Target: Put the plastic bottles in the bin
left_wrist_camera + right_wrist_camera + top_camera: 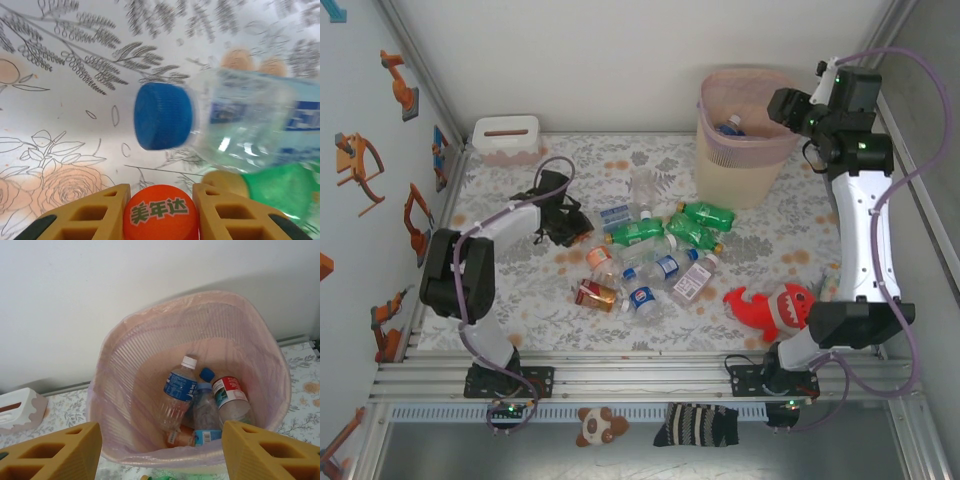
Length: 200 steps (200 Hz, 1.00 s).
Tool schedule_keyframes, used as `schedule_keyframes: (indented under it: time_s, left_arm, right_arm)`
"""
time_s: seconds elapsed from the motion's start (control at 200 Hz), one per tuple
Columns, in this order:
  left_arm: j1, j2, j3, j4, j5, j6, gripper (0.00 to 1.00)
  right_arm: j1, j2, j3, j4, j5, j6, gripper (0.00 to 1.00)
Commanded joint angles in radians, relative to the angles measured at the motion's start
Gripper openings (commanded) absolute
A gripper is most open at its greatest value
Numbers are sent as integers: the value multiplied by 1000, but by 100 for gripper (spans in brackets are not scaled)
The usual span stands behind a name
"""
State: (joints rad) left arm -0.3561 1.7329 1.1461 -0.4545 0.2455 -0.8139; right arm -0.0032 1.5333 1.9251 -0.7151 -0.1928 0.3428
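Top external: the left hand (560,218) is sitting low at the 9 o'clock edge of the plastic bottles (655,255) scattered on the table (770,250). The bin (735,180) is standing well apart toward 2 o'clock, with the right hand (788,105) just beside its rim.

Left wrist: the fingers (95,215) are clamping the orange-capped bottle (161,212) by its cap. The cap is facing the lens, so the long axis is probably running straight away.

Right wrist: the right hand (160,445) is hanging half open and empty over the bin (150,340).
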Motion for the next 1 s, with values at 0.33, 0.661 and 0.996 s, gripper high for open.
schedule_keyframes:
  time_s: [0.33,0.661,0.996]
  left_arm:
    - [-5,-337,-10,148,66,221,20]
    - [-59,-473,21,400,345,384,14]
    - [-111,-573,17,625,543,392,6]
  right_arm:
    - [69,-148,-256,179,-378,-77,60]
    - [280,-253,-481,398,-618,-186,61]
    - [481,-299,-585,531,-643,-221,65]
